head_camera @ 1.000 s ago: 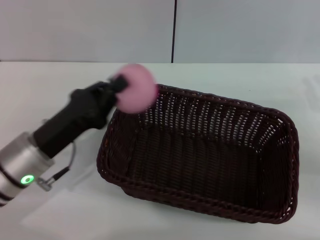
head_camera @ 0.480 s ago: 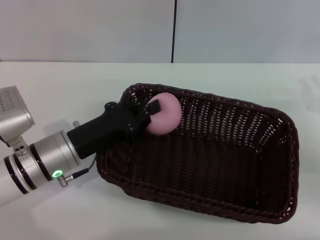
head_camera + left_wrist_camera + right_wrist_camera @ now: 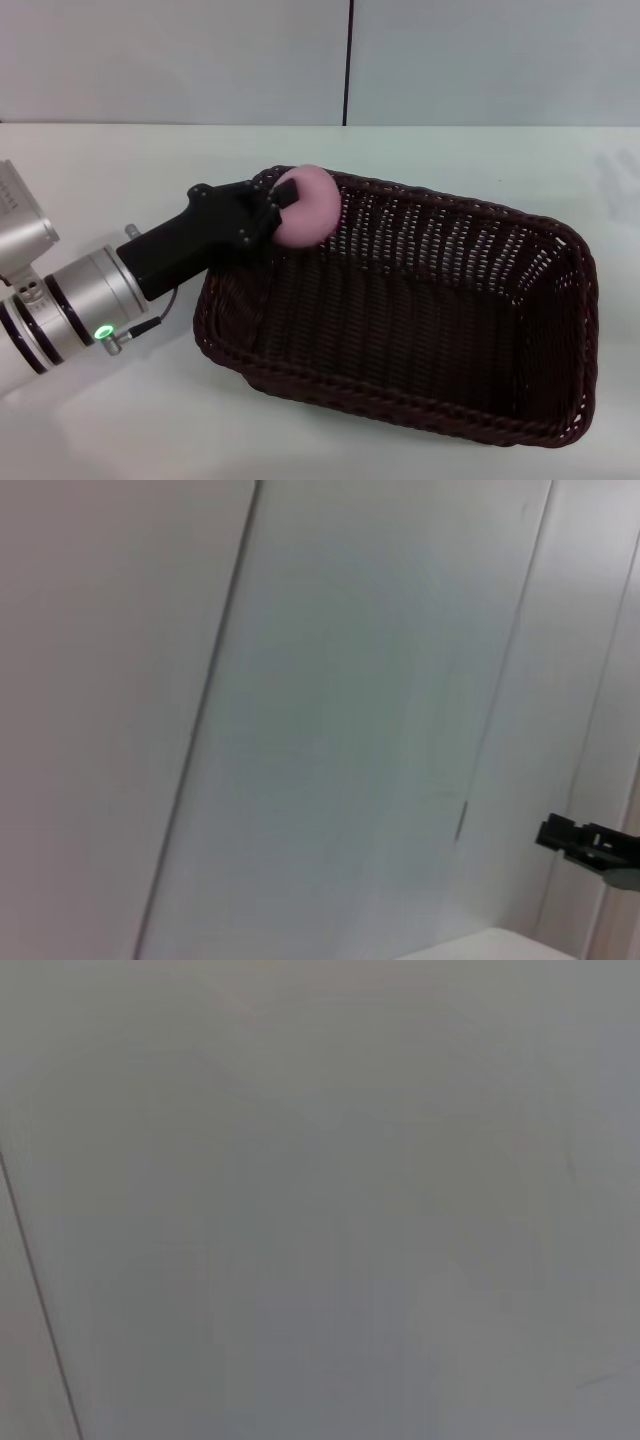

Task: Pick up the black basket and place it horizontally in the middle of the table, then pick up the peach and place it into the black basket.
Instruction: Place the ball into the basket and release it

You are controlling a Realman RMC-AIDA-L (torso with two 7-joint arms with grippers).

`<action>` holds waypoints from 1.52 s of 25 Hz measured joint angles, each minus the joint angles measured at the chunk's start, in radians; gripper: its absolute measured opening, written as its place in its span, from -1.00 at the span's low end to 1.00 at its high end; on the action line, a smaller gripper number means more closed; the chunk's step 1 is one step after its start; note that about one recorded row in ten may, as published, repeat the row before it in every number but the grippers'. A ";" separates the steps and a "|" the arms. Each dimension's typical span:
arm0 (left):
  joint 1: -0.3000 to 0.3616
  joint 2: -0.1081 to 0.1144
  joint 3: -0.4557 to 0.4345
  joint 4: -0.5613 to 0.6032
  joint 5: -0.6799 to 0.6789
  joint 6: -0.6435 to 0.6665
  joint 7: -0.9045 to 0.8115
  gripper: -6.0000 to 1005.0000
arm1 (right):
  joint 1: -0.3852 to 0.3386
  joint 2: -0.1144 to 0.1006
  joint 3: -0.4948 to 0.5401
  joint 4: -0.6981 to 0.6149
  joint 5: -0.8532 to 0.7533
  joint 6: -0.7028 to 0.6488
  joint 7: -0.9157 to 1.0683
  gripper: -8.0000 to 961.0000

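1. The table (image 3: 120, 170) is a broad white top that fills the head view below a pale wall.
2. The black basket (image 3: 420, 330) lies flat on the table, right of centre, its long side running from about 10 o'clock to 4 o'clock. Its dark open-weave sides slope up to a braided rim.
3. The left gripper (image 3: 275, 205) reaches in from 8 o'clock on a silver and black arm, ending above the basket's 10 o'clock corner. Its black fingers (image 3: 292, 192) are clamped around the peach.
4. The peach (image 3: 308, 206), round and light pink, is held just over the rim at that corner, clear of the basket floor.
5. The right gripper appears at the right edge of the left wrist view; the right wrist view shows only a grey wall.
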 joint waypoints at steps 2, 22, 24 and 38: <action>0.001 0.000 -0.002 0.013 0.000 -0.008 0.002 -0.87 | 0.000 0.000 0.003 0.000 0.000 0.001 0.000 -0.30; 0.043 0.004 -0.068 0.079 -0.002 -0.007 0.005 -0.65 | 0.015 0.000 0.008 0.000 0.000 0.037 0.000 -0.30; 0.045 0.004 -0.069 0.081 -0.003 0.003 0.012 -0.49 | 0.016 0.000 0.008 0.000 0.000 0.042 0.000 -0.30; 0.129 0.001 -0.297 0.024 -0.033 0.121 0.154 -0.03 | 0.017 0.001 0.008 0.000 0.017 0.045 0.000 -0.30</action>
